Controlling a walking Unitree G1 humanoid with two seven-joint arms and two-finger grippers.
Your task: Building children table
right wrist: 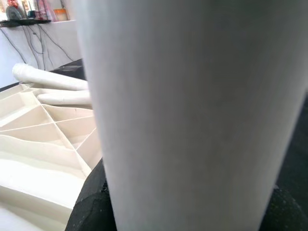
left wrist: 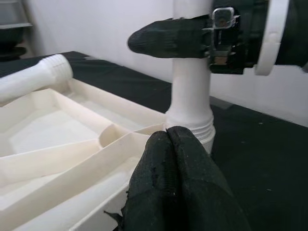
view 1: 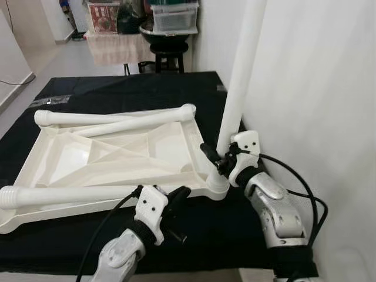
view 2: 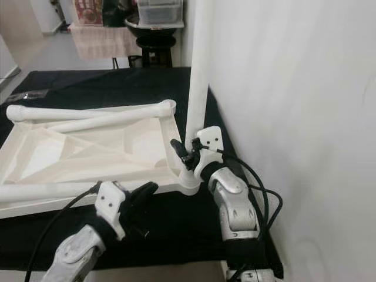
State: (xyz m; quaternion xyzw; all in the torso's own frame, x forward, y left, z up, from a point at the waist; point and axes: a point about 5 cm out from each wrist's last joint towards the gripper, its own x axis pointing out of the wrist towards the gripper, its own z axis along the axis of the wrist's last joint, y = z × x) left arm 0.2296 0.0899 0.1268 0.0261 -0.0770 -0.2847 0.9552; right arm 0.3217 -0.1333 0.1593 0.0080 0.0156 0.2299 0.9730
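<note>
Tabletop (view 1: 117, 158) lay upside down on the black cloth (view 1: 117, 88), sockets up | right gripper (view 1: 222, 157) pinched the upright leg (view 1: 241, 76) at the near right corner, likely to screw it in | left gripper (view 1: 176, 197), fingers pressed together, rested against the near edge, probably bracing

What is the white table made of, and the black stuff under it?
The upside-down tabletop and the upright leg look like moulded plastic: smooth, matte white, with thin ribs and a threaded end. The black cover beneath looks like soft cloth, dull and slightly creased, though it may be a thin mat.
</note>
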